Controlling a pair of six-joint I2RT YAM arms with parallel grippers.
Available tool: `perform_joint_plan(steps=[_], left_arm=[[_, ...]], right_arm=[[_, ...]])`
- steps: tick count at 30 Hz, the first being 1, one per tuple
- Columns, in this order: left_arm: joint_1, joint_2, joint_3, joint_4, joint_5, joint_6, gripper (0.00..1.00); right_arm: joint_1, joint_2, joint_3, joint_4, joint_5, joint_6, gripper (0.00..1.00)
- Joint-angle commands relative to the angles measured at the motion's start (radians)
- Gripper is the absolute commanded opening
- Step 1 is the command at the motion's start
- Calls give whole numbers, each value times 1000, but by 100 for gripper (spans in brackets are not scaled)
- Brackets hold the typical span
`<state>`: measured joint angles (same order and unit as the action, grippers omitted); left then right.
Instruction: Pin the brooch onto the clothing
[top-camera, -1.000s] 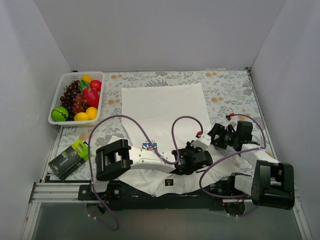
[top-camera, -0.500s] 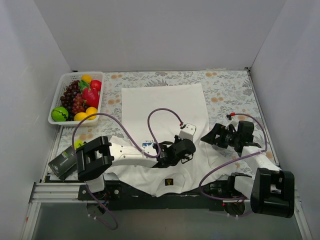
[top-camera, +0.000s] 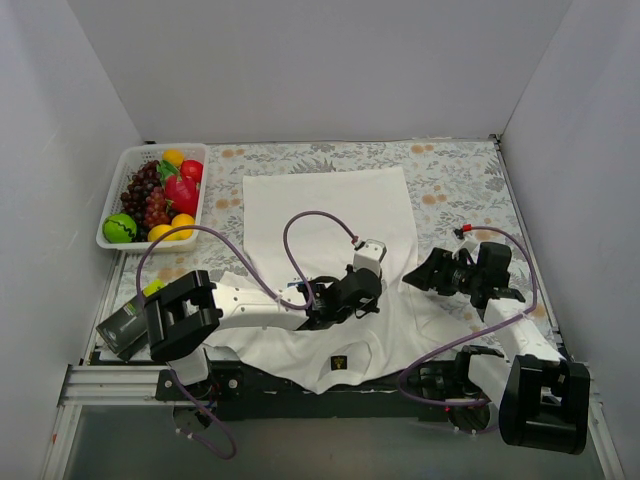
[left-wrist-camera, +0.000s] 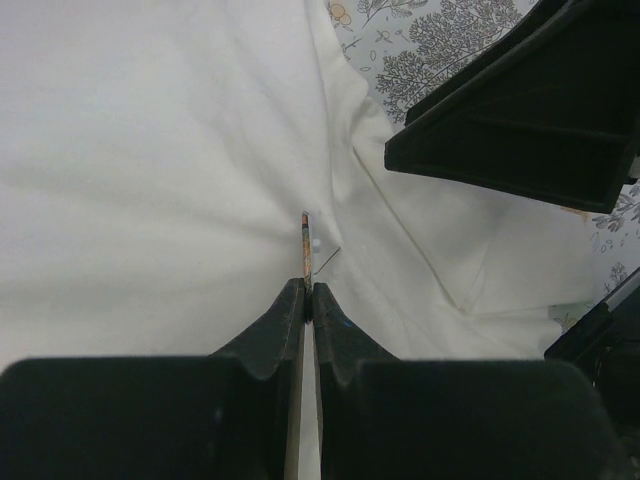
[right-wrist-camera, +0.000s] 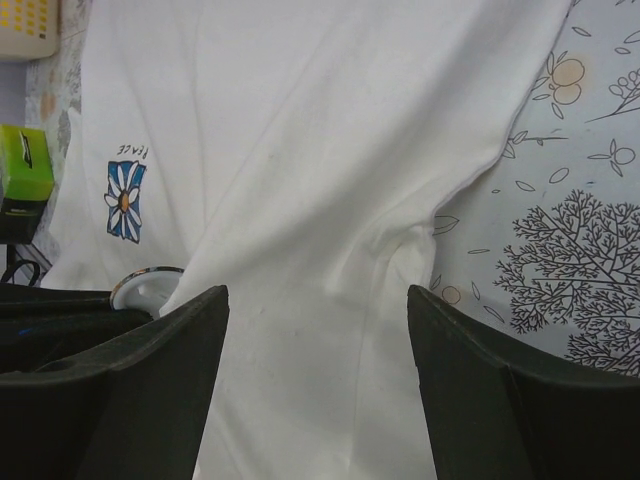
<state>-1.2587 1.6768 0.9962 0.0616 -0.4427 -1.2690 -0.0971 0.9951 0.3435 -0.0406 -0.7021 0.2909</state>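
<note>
The clothing (top-camera: 325, 215) is a white T-shirt spread on the table, its black-gold label (top-camera: 338, 364) at the near edge. Its blue-and-white flower print (right-wrist-camera: 125, 200) shows in the right wrist view. My left gripper (left-wrist-camera: 308, 290) is shut on the brooch (left-wrist-camera: 305, 240), seen edge-on, with its thin pin wire against a fold of the cloth. The brooch's pale silvery face (right-wrist-camera: 148, 284) shows beside a raised fold. My right gripper (right-wrist-camera: 318, 295) stands open over that fold near the sleeve, with cloth between its fingers but not gripped. From above, the left gripper (top-camera: 376, 299) points at the right gripper (top-camera: 412, 277).
A white basket of fruit (top-camera: 155, 195) stands at the far left. A green-and-black box (top-camera: 135, 320) lies near the left arm's base. Purple cables loop above the shirt. The floral tablecloth (top-camera: 465, 185) shows to the right of the shirt.
The left arm has risen a little with the brooch, still near the right gripper. The right gripper's jaws have narrowed a little and stayed over the fold.
</note>
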Motion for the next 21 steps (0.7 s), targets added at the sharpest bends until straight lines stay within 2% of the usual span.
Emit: perform_joint_plan(steps=[1, 10, 19, 21], left_arm=[[8, -37, 2, 73, 47, -18, 0], [25, -31, 7, 101, 84, -27, 0], [31, -20, 13, 106, 104, -32, 0], [31, -17, 15, 104, 105, -30, 0]], right_arm=[[0, -38, -11, -10, -40, -12, 74], [25, -75, -31, -2, -50, 1, 48], [95, -88, -21, 24, -13, 37, 36], [146, -92, -17, 27, 6, 50, 32]])
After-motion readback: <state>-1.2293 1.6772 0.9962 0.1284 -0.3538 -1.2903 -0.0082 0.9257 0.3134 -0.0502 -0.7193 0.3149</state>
